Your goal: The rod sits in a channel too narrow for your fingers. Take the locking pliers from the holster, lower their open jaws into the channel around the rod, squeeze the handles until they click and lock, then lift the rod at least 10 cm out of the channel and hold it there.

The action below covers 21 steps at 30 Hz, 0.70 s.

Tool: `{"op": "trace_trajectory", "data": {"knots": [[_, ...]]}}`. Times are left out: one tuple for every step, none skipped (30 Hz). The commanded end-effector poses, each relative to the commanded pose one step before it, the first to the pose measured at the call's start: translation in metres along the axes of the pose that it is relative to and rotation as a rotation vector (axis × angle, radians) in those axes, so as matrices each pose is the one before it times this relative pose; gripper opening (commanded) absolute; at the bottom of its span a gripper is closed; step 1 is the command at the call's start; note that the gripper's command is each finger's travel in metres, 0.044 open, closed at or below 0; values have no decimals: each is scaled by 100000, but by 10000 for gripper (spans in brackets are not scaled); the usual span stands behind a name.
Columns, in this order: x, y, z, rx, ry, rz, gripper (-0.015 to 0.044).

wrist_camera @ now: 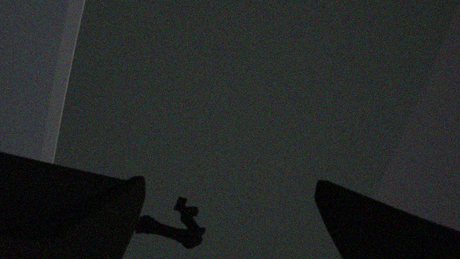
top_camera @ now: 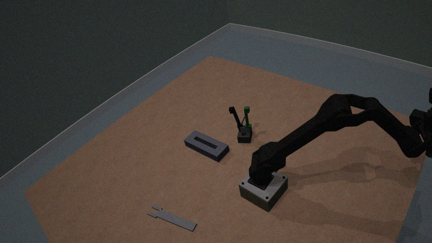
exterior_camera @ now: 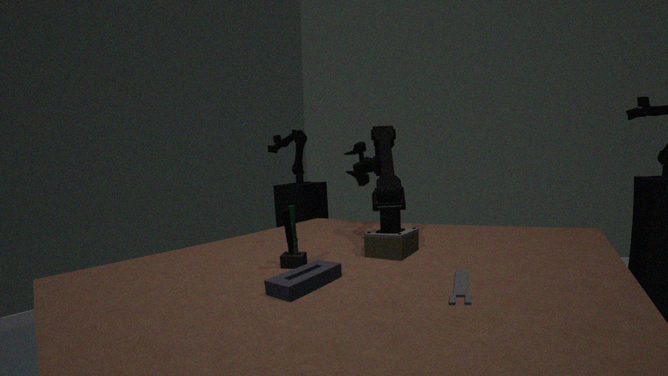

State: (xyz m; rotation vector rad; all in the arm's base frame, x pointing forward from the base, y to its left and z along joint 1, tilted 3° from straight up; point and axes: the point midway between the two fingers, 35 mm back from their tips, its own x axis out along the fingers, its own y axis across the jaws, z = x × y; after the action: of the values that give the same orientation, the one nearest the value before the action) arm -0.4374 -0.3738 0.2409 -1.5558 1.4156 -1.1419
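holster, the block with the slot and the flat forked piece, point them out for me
holster (top_camera: 244, 139) (exterior_camera: 293, 262): top and exterior views, on its front face
block with the slot (top_camera: 201, 150) (exterior_camera: 313, 284): top and exterior views, on its long side
flat forked piece (top_camera: 178, 219) (exterior_camera: 461, 282): top and exterior views, on its broad shank

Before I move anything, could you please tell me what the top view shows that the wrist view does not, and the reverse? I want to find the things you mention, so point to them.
Only the top view: the locking pliers (top_camera: 246, 116) upright in the holster (top_camera: 244, 139), the slotted block (top_camera: 221, 150) and the flat forked piece (top_camera: 178, 220).

Only the wrist view: the tips of the gripper (wrist_camera: 230, 188), wide apart with nothing between them, and a distant second arm (wrist_camera: 165, 230).

Both: the pale line along the foot of a wall.
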Motion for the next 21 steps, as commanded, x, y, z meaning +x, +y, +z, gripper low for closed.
{"op": "trace_trajectory", "data": {"knots": [[39,-301,-97,-2,0,-1,426],[108,-909,-280,-5,0,-3,440],[143,-1382,-384,-4,0,-3,440],[82,-933,-232,0,0,-1,440],[25,-313,-73,0,0,0,440],[0,0,0,0,0,0,440],[0,0,0,0,0,0,440],[0,0,0,0,0,0,440],[0,0,0,0,0,0,440],[191,-146,188,876,-239,-172,440],[564,-435,571,2631,-726,-505,440],[919,-698,982,4395,-1237,-802,440],[1130,-795,1284,5311,-1614,-916,440],[1713,-714,1871,4213,-2641,-855,440],[1351,-483,1534,3119,-2159,-573,440],[936,-307,1101,2206,-1534,-360,440],[1163,-360,1424,2813,-1962,-406,440],[1284,-364,1645,3201,-2240,-389,440],[1335,-335,1796,3444,-2416,-331,440],[1297,-382,1892,4863,-2528,-297,440],[1254,-289,1932,4898,-2550,-173,440]]}}
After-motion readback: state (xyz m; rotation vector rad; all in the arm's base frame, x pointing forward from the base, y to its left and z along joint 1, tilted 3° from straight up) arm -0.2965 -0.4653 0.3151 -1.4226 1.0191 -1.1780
